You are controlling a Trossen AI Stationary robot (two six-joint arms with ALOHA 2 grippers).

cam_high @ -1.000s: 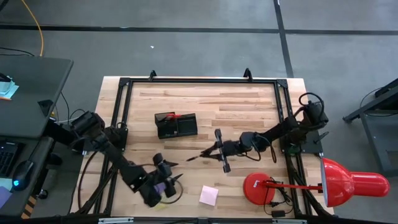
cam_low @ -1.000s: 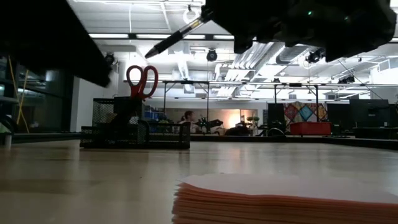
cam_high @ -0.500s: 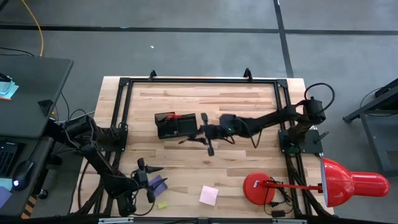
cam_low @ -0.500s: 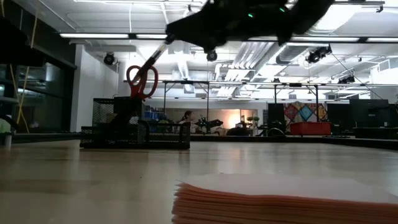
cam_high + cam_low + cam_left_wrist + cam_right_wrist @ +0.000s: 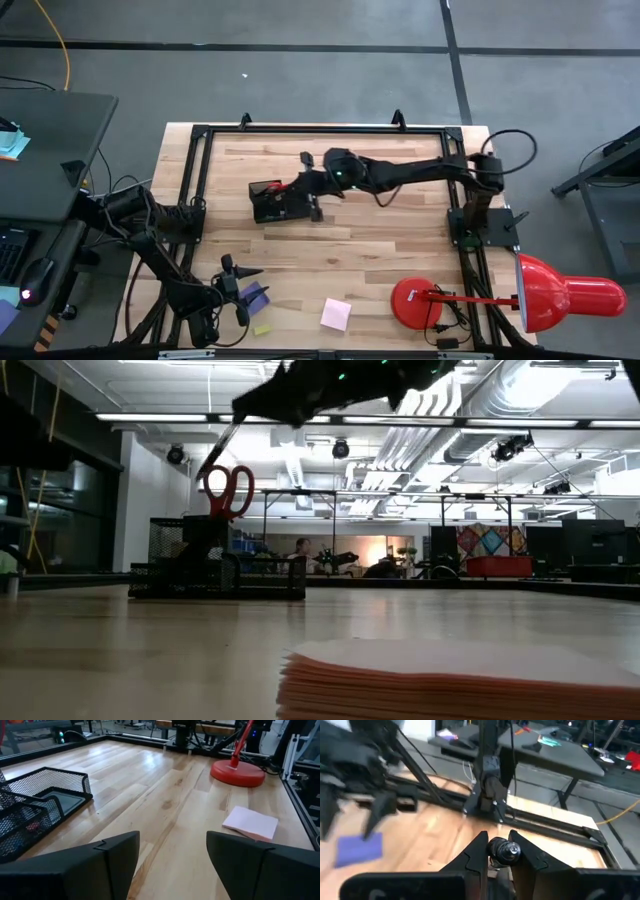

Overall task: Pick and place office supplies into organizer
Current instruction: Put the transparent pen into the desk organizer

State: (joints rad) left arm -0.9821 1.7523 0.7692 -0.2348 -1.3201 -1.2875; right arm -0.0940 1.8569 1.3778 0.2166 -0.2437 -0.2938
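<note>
The black mesh organizer (image 5: 283, 200) stands left of the table's middle, with the red-handled scissors (image 5: 228, 490) upright in it. My right gripper (image 5: 302, 187) hangs above the organizer, shut on a dark pen (image 5: 218, 445). Near the table's front left, my left gripper (image 5: 240, 280) is open, with nothing between its fingers. The blue-purple note pad (image 5: 255, 297) lies flat just to its right. A small yellow piece (image 5: 262, 328) and the pink note pad (image 5: 336, 314) lie near the front edge. My right gripper pinches the pen between its two fingers (image 5: 475, 855), and the pen's blunt end (image 5: 504, 850) shows between them. The fingers come almost level from the table's right. The pen reaches out ahead of them, slanting down, lifted clear, its tip (image 5: 207, 468) just above the scissors' handles.
A red desk lamp stands at the front right, with its round base (image 5: 415, 300) on the table and its shade (image 5: 570, 292) beyond the edge. A black frame (image 5: 195, 180) runs along the table's left, far and right sides. Bare wood (image 5: 400, 240) lies between the organizer and the lamp.
My right gripper has carried the pen up and toward the table's far left, from the table's middle to above the organizer. The pen stays slanted, tip down. My left gripper first swung toward the table's left edge, off the blue-purple pad, then kept still.
</note>
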